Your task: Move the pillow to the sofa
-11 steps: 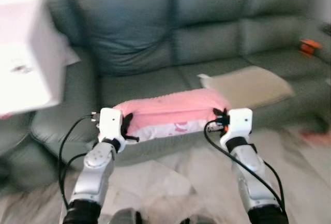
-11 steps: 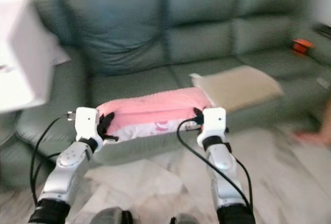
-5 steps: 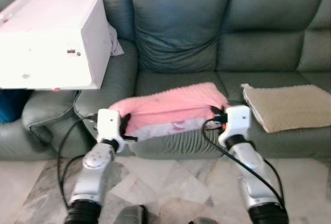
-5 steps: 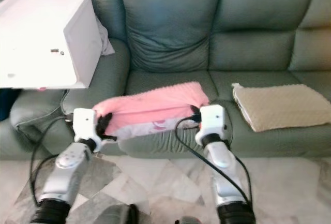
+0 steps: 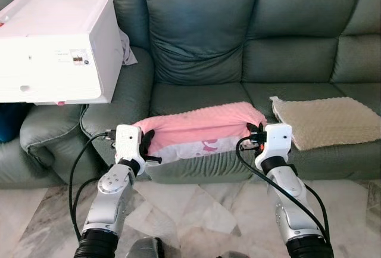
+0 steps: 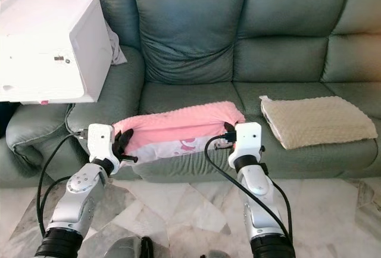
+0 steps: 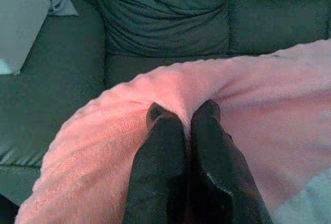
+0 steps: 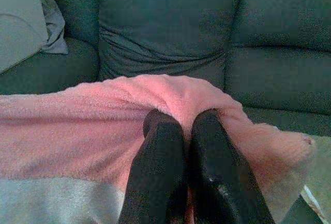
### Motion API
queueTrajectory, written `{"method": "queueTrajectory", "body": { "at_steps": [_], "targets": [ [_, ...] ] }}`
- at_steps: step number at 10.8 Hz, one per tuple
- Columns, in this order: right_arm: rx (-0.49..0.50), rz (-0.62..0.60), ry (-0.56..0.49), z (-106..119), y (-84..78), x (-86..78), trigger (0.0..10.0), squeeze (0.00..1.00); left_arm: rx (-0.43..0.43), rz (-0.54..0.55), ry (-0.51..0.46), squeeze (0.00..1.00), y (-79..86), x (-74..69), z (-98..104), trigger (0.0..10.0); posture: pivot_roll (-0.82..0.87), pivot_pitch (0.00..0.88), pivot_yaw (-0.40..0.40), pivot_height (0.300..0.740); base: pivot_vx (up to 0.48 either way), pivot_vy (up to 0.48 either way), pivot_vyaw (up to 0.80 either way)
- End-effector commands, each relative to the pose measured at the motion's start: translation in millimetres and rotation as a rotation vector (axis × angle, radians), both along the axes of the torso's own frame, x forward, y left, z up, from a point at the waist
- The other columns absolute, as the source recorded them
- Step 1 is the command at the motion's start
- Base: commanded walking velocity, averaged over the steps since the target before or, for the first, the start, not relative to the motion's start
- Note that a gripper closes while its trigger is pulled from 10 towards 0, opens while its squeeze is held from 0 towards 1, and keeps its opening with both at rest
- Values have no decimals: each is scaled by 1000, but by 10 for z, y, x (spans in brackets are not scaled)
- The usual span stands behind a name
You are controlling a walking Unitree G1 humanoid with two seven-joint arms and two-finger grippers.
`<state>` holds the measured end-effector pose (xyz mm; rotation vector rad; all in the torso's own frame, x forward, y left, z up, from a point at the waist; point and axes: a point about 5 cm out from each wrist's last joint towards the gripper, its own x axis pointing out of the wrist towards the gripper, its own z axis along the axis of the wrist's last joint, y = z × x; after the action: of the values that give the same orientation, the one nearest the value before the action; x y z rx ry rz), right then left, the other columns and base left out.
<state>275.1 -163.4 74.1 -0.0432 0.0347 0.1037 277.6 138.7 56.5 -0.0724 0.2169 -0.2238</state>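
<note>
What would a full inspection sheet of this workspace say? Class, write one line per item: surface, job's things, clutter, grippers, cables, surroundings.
Surface: green sofa, seat cushions dented.
Job's things: pink pillow at the seat's front edge.
Clutter: beige mat on the seat; white box on the armrest.
Grippers: left gripper and right gripper each pinch a pillow end.
Cables: black cables loop along both arms.
Surroundings: marble floor.

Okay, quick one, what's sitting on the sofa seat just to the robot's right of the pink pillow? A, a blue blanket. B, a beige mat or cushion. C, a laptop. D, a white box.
B: a flat beige cushion lies on the sofa seat on the right of the pink pillow, which the left tool and right tool each pinch at one end.
</note>
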Motion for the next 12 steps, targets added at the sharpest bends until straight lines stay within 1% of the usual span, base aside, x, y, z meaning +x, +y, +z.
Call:
{"method": "queueTrajectory", "body": {
  "at_steps": [1, 12],
  "targets": [
    [7, -23, -35, 79, -49, 21, 10000, 0, 2, 11, -31, 0, 34, 32, 62, 10000, -49, 0, -5, 740, 285, 0, 0],
    [-1, -24, -27, 68, -58, 14, 10000, 0, -9, -1, -26, 0, 1, 37, 54, 10000, -53, 0, -7, 740, 310, 0, 0]
  ]
}}
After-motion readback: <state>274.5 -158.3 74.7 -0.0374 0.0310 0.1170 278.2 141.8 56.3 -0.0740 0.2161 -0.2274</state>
